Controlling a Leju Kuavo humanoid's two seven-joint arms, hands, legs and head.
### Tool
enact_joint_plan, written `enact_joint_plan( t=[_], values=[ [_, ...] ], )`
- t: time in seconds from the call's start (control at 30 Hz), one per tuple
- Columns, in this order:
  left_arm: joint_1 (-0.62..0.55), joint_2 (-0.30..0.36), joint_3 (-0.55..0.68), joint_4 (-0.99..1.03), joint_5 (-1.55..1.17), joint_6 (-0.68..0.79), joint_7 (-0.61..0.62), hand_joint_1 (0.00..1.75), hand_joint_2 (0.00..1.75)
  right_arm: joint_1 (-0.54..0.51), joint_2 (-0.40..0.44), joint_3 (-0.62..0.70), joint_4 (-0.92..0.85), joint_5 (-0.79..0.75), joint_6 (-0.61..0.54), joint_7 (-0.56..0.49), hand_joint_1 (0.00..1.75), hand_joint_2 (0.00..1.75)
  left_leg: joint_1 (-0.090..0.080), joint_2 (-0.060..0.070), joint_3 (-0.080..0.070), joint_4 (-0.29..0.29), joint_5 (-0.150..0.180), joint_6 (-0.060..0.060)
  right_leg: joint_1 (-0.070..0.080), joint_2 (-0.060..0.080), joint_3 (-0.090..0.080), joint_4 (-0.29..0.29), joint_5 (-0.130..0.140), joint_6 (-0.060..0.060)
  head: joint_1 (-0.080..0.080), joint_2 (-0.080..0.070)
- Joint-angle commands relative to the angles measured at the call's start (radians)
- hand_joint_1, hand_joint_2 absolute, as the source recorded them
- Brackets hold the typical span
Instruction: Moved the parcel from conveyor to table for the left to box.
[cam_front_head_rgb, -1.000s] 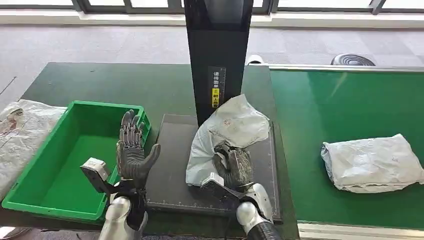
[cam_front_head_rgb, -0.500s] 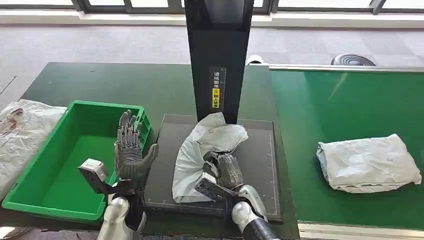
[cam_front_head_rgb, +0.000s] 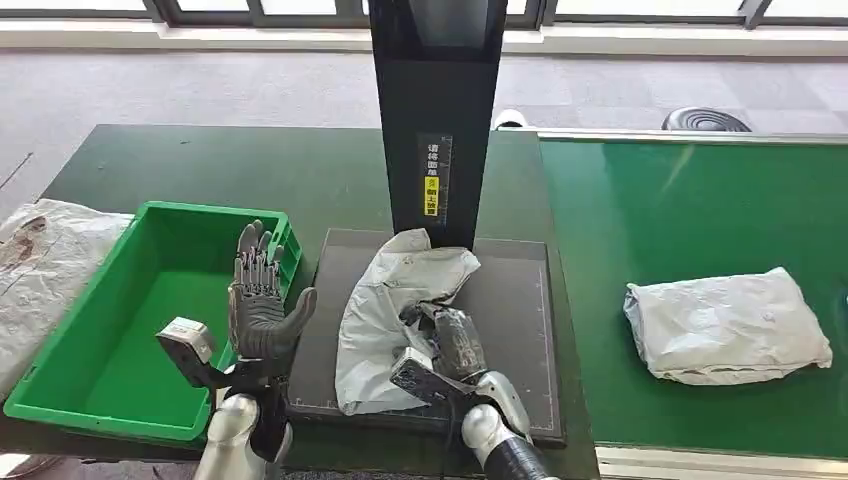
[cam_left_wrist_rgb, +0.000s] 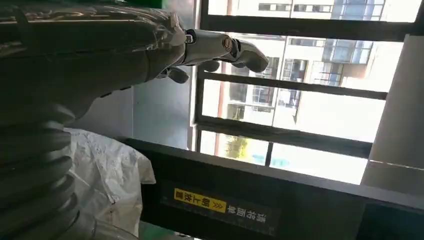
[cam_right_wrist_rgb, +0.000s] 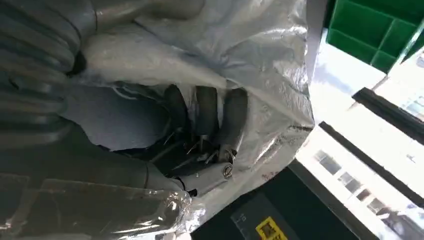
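- The right hand (cam_front_head_rgb: 455, 340) grips a grey plastic mailer parcel (cam_front_head_rgb: 385, 305); in the right wrist view its dark fingers (cam_right_wrist_rgb: 207, 117) curl into the crinkled film of the parcel (cam_right_wrist_rgb: 240, 55)
- The parcel lies on the dark grey square platform (cam_front_head_rgb: 510, 300) on the dark green table (cam_front_head_rgb: 250, 170), its far end just in front of the black upright column (cam_front_head_rgb: 435, 110) with a yellow label
- The left hand (cam_front_head_rgb: 262, 300) is raised with fingers apart and upright, holding nothing, above the near right edge of the green plastic bin (cam_front_head_rgb: 110, 330)
- In the left wrist view the left hand's fingers (cam_left_wrist_rgb: 225, 47) stretch out against the windows, with the parcel (cam_left_wrist_rgb: 107, 175) beside the column's yellow label (cam_left_wrist_rgb: 200, 201)
- A second grey mailer parcel (cam_front_head_rgb: 728, 325) lies on the green conveyor belt (cam_front_head_rgb: 680, 200), well apart to the right
- Another pale bag (cam_front_head_rgb: 40, 265) rests at the table's left edge, beside the bin
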Motion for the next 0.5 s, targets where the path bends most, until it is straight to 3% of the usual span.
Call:
enact_joint_plan(
  t=[0.03,0.2,0.5],
  values=[
    [0.063,-0.033,0.005,0.012,0.004,0.014,0.002,0.0,1.75,0.093,-0.052,0.076,-0.271,-0.136,-0.142,-0.059,0.0,1.75,0.0,0.001,0.003,-0.003,0.0,0.001,0.0,0.0,0.003,-0.003,0.0,0.0,0.0,0.0],
    [0.052,-0.029,-0.007,0.034,-0.008,0.032,0.002,0.0,1.75,0.126,-0.105,0.156,-0.416,-0.236,-0.282,-0.059,0.0,1.75,0.0,0.0,0.003,-0.002,0.0,0.001,0.0,0.0,0.003,-0.003,0.0,0.0,0.0,0.0],
    [-0.001,0.018,-0.141,0.138,-0.081,0.216,0.002,0.0,1.75,0.217,-0.073,0.049,-0.674,-0.14,-0.292,-0.059,0.0,1.75,-0.001,-0.003,0.001,-0.001,0.0,0.001,-0.001,-0.003,0.001,-0.002,-0.001,0.0,0.0,0.0]
  ],
)
